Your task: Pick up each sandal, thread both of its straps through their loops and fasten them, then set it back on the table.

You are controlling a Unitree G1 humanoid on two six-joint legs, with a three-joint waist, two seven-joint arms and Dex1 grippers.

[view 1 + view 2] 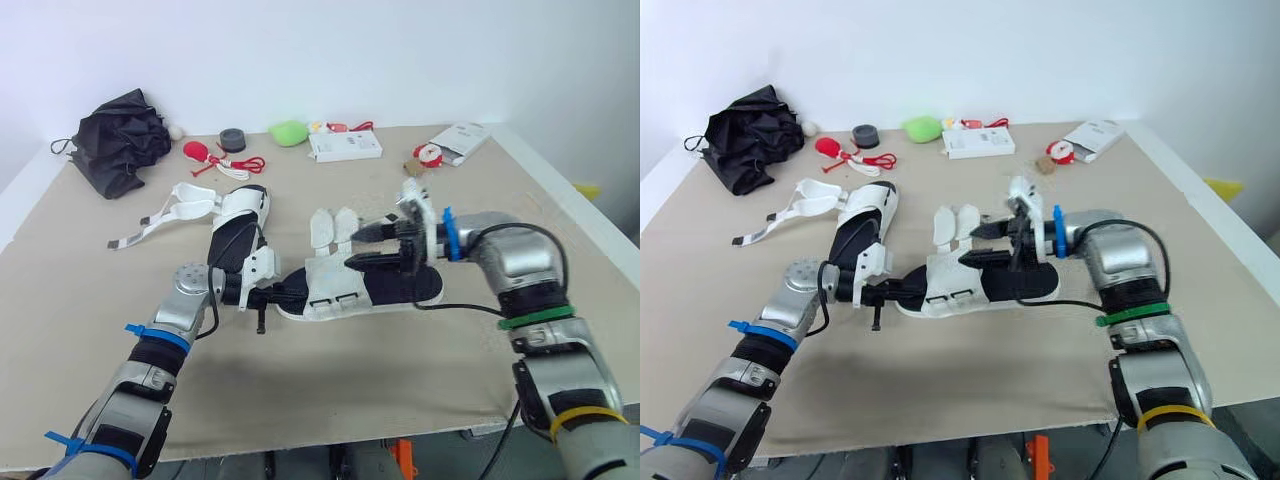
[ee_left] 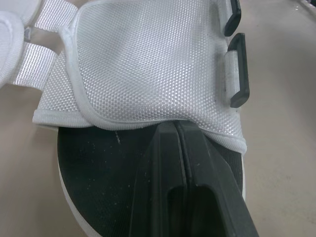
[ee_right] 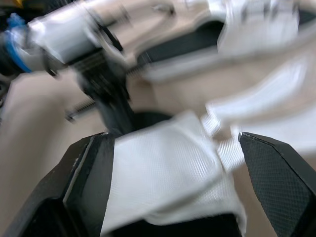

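A sandal (image 1: 400, 288) with a black sole and white mesh upper (image 2: 143, 64) lies mid-table, its two straps (image 1: 333, 228) undone and splayed toward the far side. My left gripper (image 1: 296, 294) is shut, its fingers (image 2: 182, 173) lying on the black footbed at the toe end with the tips against the upper's edge. My right gripper (image 1: 362, 247) is open, held above the sandal with nothing between its fingers (image 3: 276, 173). Two black loops (image 2: 238, 69) sit on the upper's other edge. A second sandal (image 1: 240, 228) lies behind on the left, its straps (image 1: 175, 208) spread out.
Along the back stand a black bundle of cloth (image 1: 120, 135), red objects (image 1: 215, 155), a dark roll (image 1: 232, 140), a green lump (image 1: 288, 132), a white box (image 1: 345, 147) and a white booklet (image 1: 460, 142). The table's front edge (image 1: 330, 440) is near.
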